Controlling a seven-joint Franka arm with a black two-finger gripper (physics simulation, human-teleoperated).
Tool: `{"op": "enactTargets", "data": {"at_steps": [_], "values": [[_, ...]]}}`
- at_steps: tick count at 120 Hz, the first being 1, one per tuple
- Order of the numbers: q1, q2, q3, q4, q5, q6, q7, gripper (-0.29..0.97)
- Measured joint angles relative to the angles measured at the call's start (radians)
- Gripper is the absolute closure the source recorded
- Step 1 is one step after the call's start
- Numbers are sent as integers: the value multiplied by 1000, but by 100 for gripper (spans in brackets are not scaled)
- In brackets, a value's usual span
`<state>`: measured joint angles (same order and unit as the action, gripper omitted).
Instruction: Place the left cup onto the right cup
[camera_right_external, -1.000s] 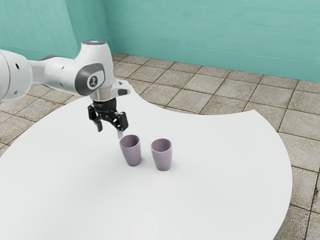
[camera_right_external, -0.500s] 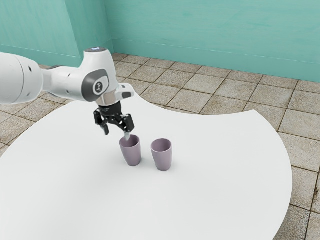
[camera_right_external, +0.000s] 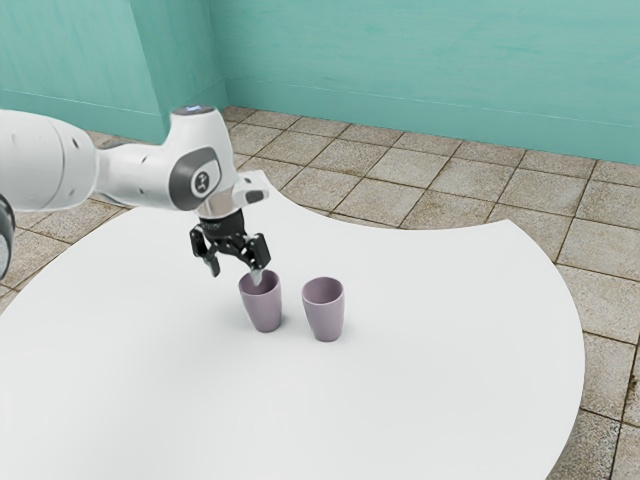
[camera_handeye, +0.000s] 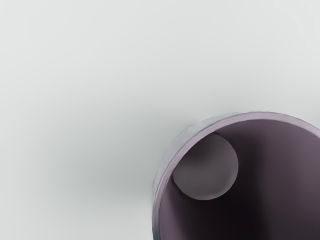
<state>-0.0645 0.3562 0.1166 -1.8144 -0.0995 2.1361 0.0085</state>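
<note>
The black two-finger gripper (camera_right_external: 236, 268) hangs with its fingers spread apart, gripping nothing. It points down over the rim of the left cup (camera_right_external: 260, 300). In the exterior view, the finger nearer the cups has its pale tip at the mouth of this cup, on the rim's near-arm side. The other finger hangs outside the cup, toward the exterior view's left. Whether either tip touches the wall of the cup cannot be told.

The left cup is a plain mauve tumbler without a handle, standing upright on the white round table (camera_right_external: 400, 400). In the wrist view its open mouth (camera_handeye: 250, 190) lies just under the hand, with the dark inner wall and the paler round bottom showing, and bare tabletop (camera_handeye: 100, 75) beside it.

The right cup (camera_right_external: 323, 308), of the same colour and shape, stands upright just beside the left one, toward the exterior view's right, with a narrow gap between them.

The white arm (camera_right_external: 130, 180) comes in from the exterior view's left. Its grey joint cap (camera_right_external: 197, 178) bears a small white mark, too small to read.

Round the table lie a tan tiled floor (camera_right_external: 400, 180) and a teal wall (camera_right_external: 420, 60).
</note>
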Motion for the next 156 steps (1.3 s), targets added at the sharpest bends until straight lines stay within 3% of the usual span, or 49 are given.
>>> {"op": "enactTargets", "data": {"at_steps": [81,89,107,119,156], "values": [[6,54,0,-1,-16,69,-2,0],[6,55,0,-1,-19,72,-2,8],[5,53,0,-2,-17,77,3,42],[5,53,0,-2,-19,79,6,58],[0,50,-1,-2,-20,78,9,75]]}}
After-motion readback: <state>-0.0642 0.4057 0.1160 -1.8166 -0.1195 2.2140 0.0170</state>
